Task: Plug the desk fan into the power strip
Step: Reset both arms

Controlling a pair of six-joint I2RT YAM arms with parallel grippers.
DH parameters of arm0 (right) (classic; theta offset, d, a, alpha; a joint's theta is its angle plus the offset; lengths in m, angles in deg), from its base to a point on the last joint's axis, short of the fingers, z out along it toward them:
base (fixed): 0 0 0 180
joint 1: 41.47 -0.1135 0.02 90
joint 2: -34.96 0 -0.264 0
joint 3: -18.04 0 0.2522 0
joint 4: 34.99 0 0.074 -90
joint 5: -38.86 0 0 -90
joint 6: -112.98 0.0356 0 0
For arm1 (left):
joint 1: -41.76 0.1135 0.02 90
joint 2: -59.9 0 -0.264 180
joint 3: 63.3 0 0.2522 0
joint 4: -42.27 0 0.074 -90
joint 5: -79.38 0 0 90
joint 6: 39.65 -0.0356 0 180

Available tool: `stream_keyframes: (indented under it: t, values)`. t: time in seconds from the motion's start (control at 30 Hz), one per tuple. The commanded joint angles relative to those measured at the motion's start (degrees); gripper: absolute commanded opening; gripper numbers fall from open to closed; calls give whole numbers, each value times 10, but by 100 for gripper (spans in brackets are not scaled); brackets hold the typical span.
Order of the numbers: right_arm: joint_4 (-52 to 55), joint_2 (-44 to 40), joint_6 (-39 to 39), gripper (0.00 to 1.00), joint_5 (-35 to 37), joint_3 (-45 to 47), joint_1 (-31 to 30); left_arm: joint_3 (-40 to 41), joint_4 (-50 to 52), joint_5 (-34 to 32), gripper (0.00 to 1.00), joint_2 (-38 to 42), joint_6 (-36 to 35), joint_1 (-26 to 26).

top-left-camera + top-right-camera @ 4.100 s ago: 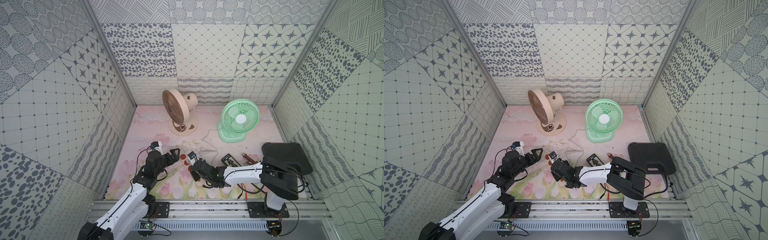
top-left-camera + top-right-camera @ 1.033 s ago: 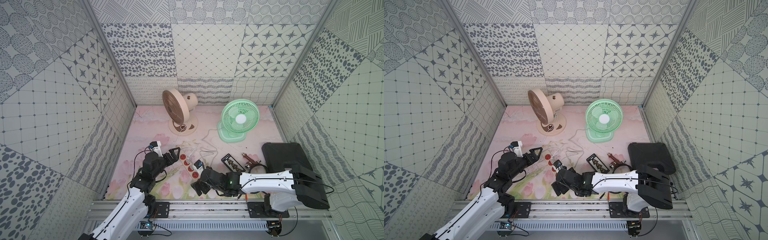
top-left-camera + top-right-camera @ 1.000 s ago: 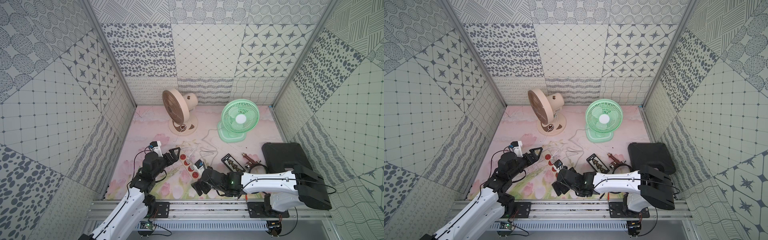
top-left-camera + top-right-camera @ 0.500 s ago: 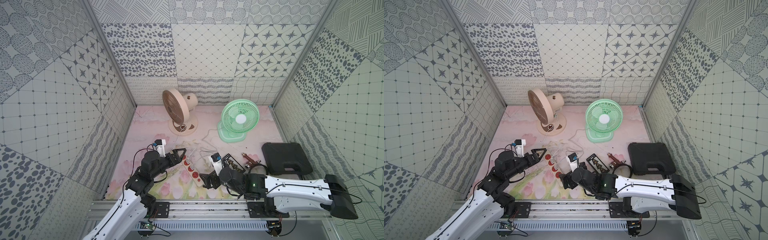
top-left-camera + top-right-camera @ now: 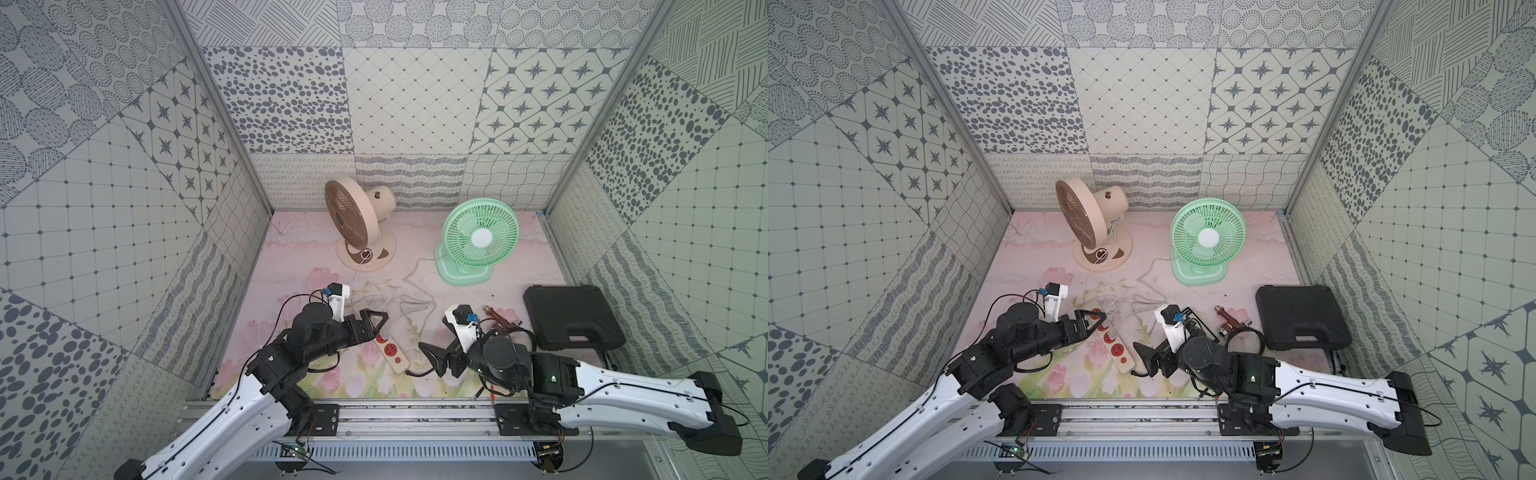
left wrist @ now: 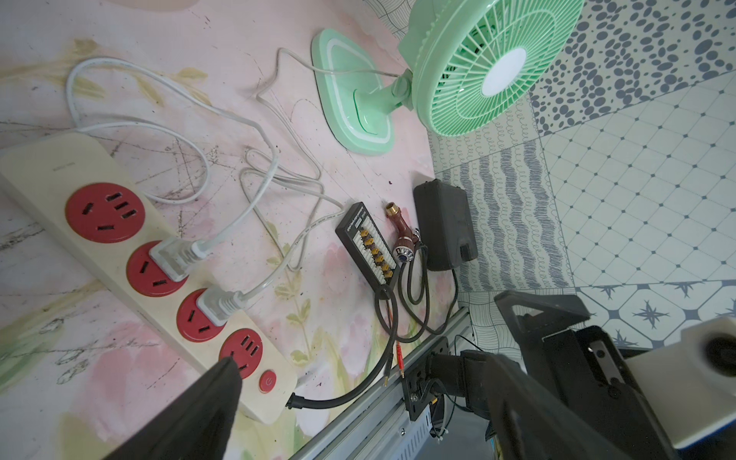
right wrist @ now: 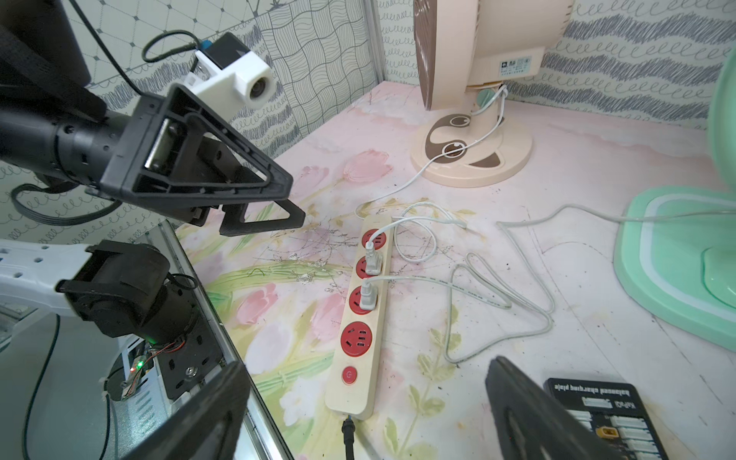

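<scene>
Near the middle of the front edge of the surface (image 5: 299, 266): the power strip (image 5: 390, 349), flat and slanted, with its black cord (image 6: 302, 404) leaving the end closest to that edge. Four red sockets in a row: the two middle ones filled by white plugs (image 6: 175, 255), the two end ones bare. White cords (image 6: 255, 290) looped in a loose tangle just behind the strip, running on toward the beige fan (image 5: 361, 224) and the green fan (image 5: 478, 243), both upright along the back edge. Left gripper (image 5: 376, 328): fingers spread wide, holding nothing, above the strip's far end. Right gripper (image 5: 429, 358): fingers likewise wide apart and empty, just beside the strip's cord end, on the side toward the right edge. Between the strip and the black case (image 5: 571, 318): a small black connector board (image 6: 368, 243).
</scene>
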Motion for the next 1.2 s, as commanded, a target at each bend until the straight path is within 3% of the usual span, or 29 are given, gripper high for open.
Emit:
stream_keyframes:
  t: [0.0,0.2,0.37,0.57,0.7,0.9,1.17]
  values:
    - [15,-14,-46,97,4,-6,0,-23,12,-24,99,-24,-33,-13]
    - [35,9,-89,97,23,-28,6,-70,23,-64,100,-51,-76,-13]
    - [40,46,-121,97,-9,-51,61,-91,31,-121,100,-60,-123,-13]
    - [38,68,-118,97,-142,-60,243,-101,42,-246,100,-60,-171,-12]
    - [33,73,-135,97,-182,-60,340,-99,31,-321,100,-65,-204,-11]
    - [2,66,-152,97,-255,-40,481,-88,16,-362,99,-76,-243,27]
    - [-93,40,-154,97,-311,19,637,-21,-31,-332,99,-67,-277,142]
